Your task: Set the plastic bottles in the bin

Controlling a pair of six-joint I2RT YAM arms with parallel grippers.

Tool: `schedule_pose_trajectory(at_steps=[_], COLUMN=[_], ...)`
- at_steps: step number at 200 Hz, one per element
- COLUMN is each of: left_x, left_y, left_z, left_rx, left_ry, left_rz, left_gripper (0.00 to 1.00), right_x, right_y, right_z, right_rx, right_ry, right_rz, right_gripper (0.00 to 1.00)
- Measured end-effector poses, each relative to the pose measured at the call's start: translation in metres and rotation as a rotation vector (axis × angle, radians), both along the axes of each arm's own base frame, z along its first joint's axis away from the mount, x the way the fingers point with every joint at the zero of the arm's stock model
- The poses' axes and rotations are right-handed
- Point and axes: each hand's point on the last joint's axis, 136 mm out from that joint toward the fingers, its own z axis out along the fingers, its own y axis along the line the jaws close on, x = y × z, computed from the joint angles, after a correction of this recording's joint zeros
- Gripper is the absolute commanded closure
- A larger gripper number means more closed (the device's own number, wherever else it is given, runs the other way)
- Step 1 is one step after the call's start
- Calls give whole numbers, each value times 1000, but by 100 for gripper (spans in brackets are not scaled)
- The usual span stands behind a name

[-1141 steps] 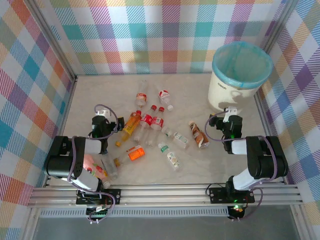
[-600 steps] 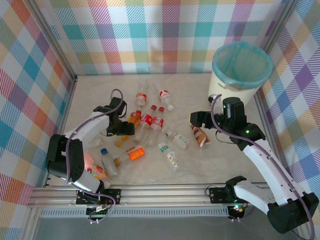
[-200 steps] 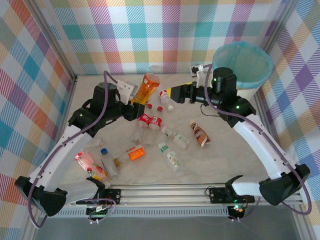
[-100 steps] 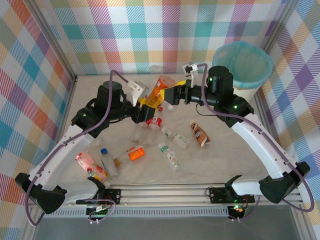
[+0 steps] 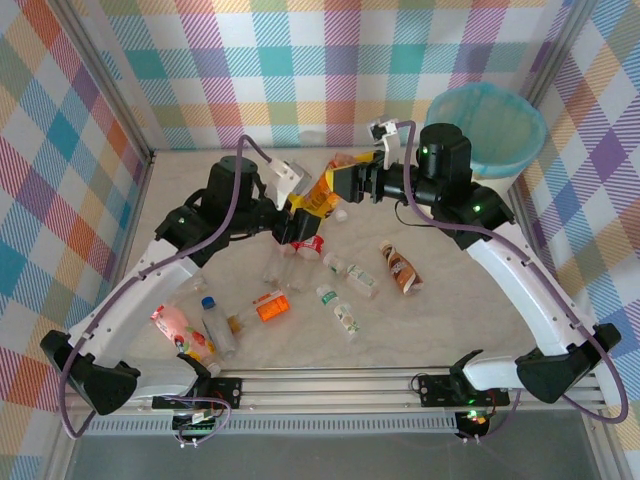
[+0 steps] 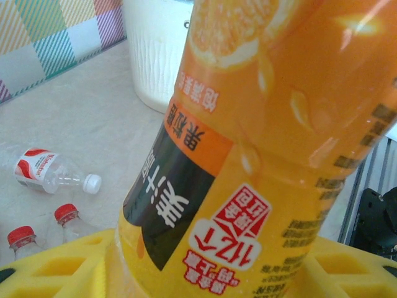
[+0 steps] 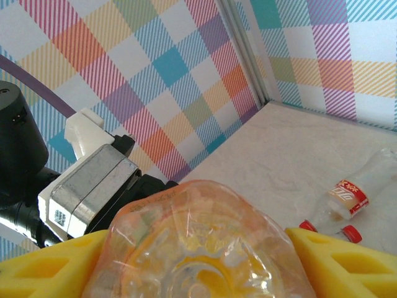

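Note:
An orange juice bottle (image 5: 320, 190) hangs in the air over the middle of the table, between my two grippers. My left gripper (image 5: 300, 208) is shut on its upper body, and its yellow fingers (image 6: 56, 267) flank the orange label (image 6: 267, 143). My right gripper (image 5: 342, 180) meets it from the right. Both right fingers (image 7: 347, 261) press against the bottle's clear base (image 7: 198, 248). The cream bin (image 5: 534, 130) with a blue liner stands at the far right, behind my right arm. Several bottles lie on the table below, among them two red-capped ones (image 5: 300, 255).
Loose bottles are scattered across the table: a brown-labelled one (image 5: 400, 268), an orange-labelled one (image 5: 270, 305), a green-labelled one (image 5: 340, 312), and a pink one (image 5: 180, 330) by a blue-capped one (image 5: 215, 325). Checked walls close in three sides. The bin's white wall (image 6: 158, 56) is near the held bottle.
My left gripper has carried the orange bottle right, toward the right gripper. The right gripper has narrowed from wide open onto the bottle's base.

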Motion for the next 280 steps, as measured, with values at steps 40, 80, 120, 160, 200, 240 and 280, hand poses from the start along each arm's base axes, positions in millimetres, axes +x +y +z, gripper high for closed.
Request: schedule_pose_trajectory(at_steps=[40, 80, 120, 160, 200, 240, 280], left_x=[5, 5, 7, 10, 5, -1, -5], left_y=[-7, -7, -10, 0, 11, 19, 27], left_z=[6, 8, 18, 35, 61, 72, 75], left_rx=[-6, -10, -33, -61, -119, -149, -157], left_ry=[-9, -12, -46, -86, -129, -137, -131], left_rz=[-10, -13, -9, 63, 108, 132, 165], left_gripper=[42, 34, 22, 18, 17, 18, 18], right_x=[1, 2, 5, 19, 39, 86, 148], right_y=[-3, -4, -10, -45, -98, -165, -214], right_z=[-5, -4, 9, 61, 96, 108, 89], right_rx=[-33, -59, -109, -186, -311, -453, -566], right_ry=[6, 1, -27, -207, -393, -454, -398], right_rz=[-15, -24, -71, -246, -476, -722, -872], right_gripper=[31, 44, 45, 46, 47, 47, 47])
